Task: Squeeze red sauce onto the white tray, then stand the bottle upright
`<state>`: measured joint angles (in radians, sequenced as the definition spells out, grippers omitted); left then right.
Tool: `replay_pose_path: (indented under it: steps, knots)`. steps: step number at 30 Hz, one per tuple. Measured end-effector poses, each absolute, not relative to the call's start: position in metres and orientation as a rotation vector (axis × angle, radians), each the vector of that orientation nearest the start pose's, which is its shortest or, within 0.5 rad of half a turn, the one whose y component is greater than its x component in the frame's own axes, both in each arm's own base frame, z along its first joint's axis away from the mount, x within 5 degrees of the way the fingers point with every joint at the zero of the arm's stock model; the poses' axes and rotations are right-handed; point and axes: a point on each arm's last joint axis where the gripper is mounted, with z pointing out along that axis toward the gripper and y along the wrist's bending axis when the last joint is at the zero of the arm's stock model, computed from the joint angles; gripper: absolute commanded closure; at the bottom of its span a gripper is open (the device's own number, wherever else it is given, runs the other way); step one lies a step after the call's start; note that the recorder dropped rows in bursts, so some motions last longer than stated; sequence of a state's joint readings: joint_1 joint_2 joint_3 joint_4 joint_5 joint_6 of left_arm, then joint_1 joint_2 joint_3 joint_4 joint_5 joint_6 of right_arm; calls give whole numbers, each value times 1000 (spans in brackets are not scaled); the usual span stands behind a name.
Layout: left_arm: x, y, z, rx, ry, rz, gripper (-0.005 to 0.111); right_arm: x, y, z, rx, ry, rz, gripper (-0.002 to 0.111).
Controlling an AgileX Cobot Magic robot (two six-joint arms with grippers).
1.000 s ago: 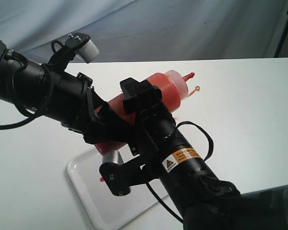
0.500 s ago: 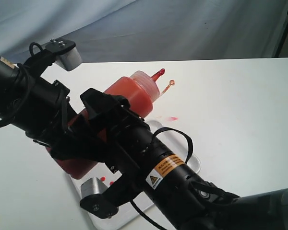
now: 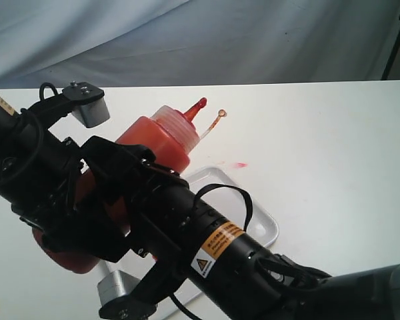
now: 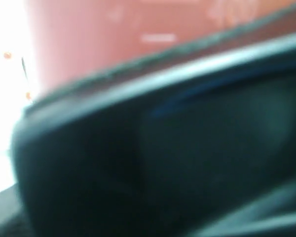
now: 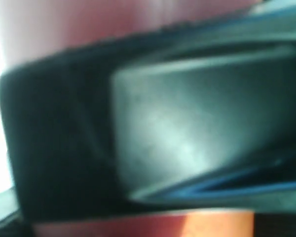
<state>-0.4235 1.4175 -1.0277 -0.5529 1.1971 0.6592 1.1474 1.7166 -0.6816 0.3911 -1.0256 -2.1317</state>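
White table (image 3: pixel 333 133) with white tray (image 3: pixel 267 230), small red sauce smear (image 3: pixel 239 165)

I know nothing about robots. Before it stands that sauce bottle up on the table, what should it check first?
1. Grip: left gripper and right gripper clamped on the bottle: ok.
2. Standing straight: not ok, tilted, nozzle pointing up and sideways.
3. Closed: not ok, tip cap hanging off its tether.
4. Drops landed on the white tray: ok, a bit of red sauce shows, arms hide most of it.
5. Spills: not ok, red smear on the table beside the tray.

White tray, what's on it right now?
A bit of red sauce shows on the tray where exposed; the right arm covers the rest, hiding whatever lies there.
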Motion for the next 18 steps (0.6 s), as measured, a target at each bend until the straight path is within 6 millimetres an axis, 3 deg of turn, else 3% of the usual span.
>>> replay_pose_path:
  steps: [7, 9, 15, 18]
  knots:
    - [209, -144, 268, 1232, 2633, -774, 97, 162, 289, 209, -1569, 321, -857, 108]
    - [209, -144, 268, 1230, 2629, -773, 89, 161, 289, 209, -1572, 314, -855, 108]
    - [209, -144, 267, 1219, 2624, -770, 40, 161, 289, 209, -1573, 308, -854, 108]
    - [210, -144, 266, 1207, 2622, -767, 35, 162, 289, 209, -1573, 313, -855, 108]
